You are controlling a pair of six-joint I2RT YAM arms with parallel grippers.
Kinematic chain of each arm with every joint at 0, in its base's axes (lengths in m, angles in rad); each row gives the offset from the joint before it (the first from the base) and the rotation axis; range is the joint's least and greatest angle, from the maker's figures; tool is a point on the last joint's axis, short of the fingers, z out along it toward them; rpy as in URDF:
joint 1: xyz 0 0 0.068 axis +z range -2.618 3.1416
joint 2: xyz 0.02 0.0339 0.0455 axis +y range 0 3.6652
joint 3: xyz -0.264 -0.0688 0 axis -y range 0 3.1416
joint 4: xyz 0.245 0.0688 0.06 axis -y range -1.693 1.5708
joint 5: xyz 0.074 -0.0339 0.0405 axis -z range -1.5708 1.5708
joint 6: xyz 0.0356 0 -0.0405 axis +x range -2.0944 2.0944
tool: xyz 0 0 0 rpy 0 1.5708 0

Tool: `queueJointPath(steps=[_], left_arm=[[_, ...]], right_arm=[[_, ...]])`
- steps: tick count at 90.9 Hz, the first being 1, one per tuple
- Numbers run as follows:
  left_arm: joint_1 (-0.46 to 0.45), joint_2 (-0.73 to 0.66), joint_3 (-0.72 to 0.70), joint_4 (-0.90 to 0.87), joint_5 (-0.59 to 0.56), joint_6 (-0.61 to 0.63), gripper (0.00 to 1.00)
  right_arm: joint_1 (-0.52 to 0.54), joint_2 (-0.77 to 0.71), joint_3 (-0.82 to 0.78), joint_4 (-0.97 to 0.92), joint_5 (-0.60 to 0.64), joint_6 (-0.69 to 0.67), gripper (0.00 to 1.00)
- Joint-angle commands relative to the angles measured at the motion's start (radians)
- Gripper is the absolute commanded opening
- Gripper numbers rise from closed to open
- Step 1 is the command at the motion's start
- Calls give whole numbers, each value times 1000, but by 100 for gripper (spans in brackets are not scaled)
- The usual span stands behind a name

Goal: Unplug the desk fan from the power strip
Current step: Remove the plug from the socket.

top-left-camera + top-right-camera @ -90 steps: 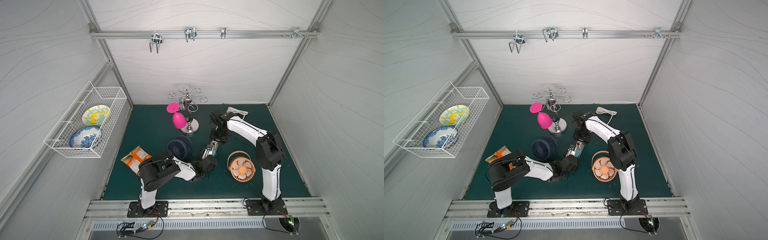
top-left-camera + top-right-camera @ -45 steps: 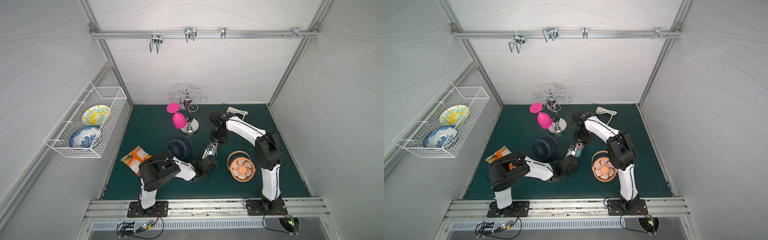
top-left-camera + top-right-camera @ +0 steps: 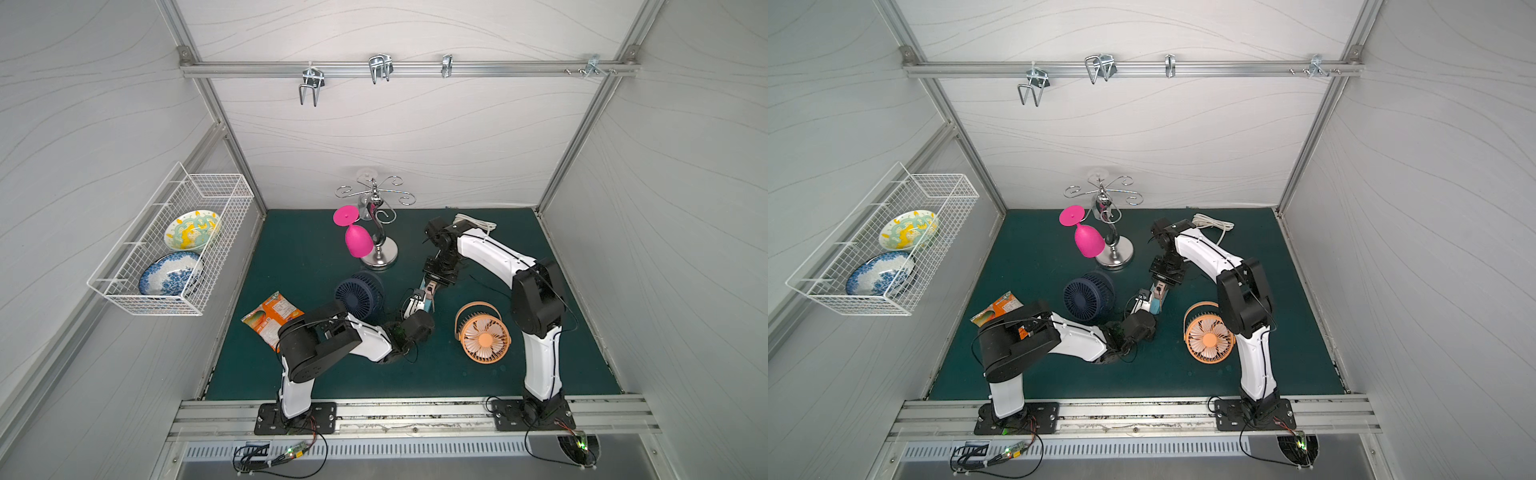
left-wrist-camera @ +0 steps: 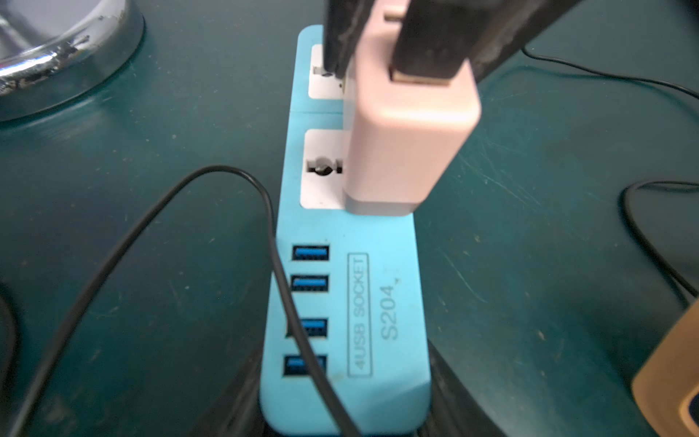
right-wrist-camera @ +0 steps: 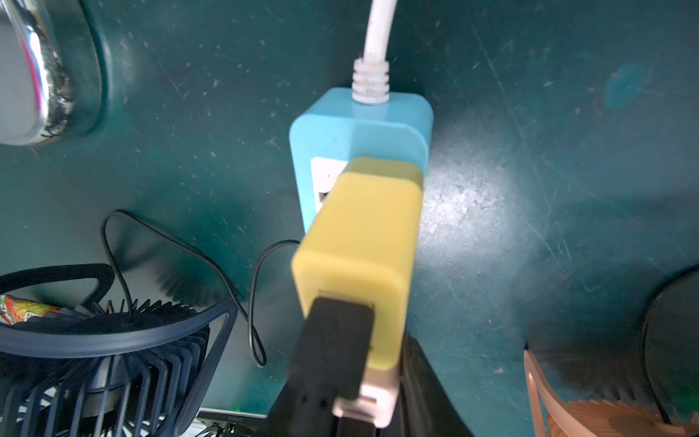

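Right pincer (image 4: 382,56) gripping pink plug (image 4: 408,143), prongs hidden against power strip (image 4: 378,302)

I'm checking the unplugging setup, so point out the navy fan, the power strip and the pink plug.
navy fan (image 3: 356,296): in a top view, middle of its grille.
power strip (image 4: 393,242): left wrist view, bare blue top face.
pink plug (image 4: 404,143): left wrist view, its broad pink side.

dark green mat (image 3: 457,382), navy desk fan (image 3: 358,296), orange fan (image 3: 484,338), light-blue power strip (image 4: 401,242), snack packet (image 3: 272,318), chrome stand (image 3: 380,257), coiled white cord (image 3: 478,222)
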Motion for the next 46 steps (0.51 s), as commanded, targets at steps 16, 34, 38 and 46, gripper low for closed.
queueJointPath(steps=[16, 34, 38, 46], left_arm=[[0, 52, -31, -160, 62, -24, 7], [-5, 55, -33, -163, 63, -24, 6], [-5, 55, -34, -164, 63, -24, 6], [-5, 57, -32, -164, 66, -22, 6]], right_arm=[[15, 52, 93, -25, 8, -50, 0], [-11, 105, 115, -17, -44, -31, 0], [-27, 104, 115, -13, -54, -22, 0], [-61, 90, 108, 13, -117, 8, 0]])
